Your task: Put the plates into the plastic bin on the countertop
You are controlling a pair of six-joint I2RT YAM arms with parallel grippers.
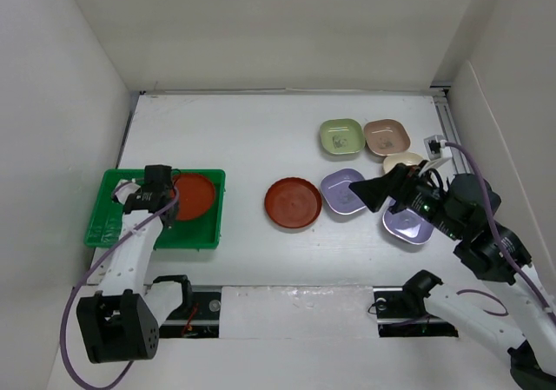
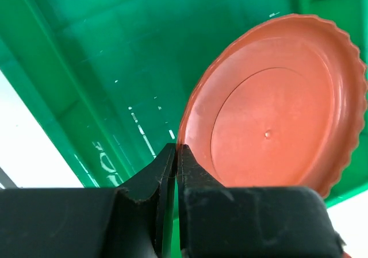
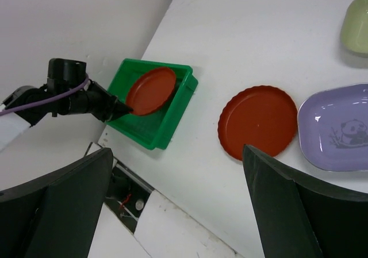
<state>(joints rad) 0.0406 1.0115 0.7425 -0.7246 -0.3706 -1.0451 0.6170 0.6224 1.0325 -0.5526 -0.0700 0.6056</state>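
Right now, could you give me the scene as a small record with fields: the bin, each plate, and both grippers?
plastic bin: left side of countertop, one plate inside
red plate in bin: rim pinched by left gripper
second red plate: on countertop, centre
first lavender plate: right of second red plate
second lavender plate: partly under right arm
green plate, pinkish-tan plate, cream plate: far right
right gripper: open, empty
plates outside bin: six
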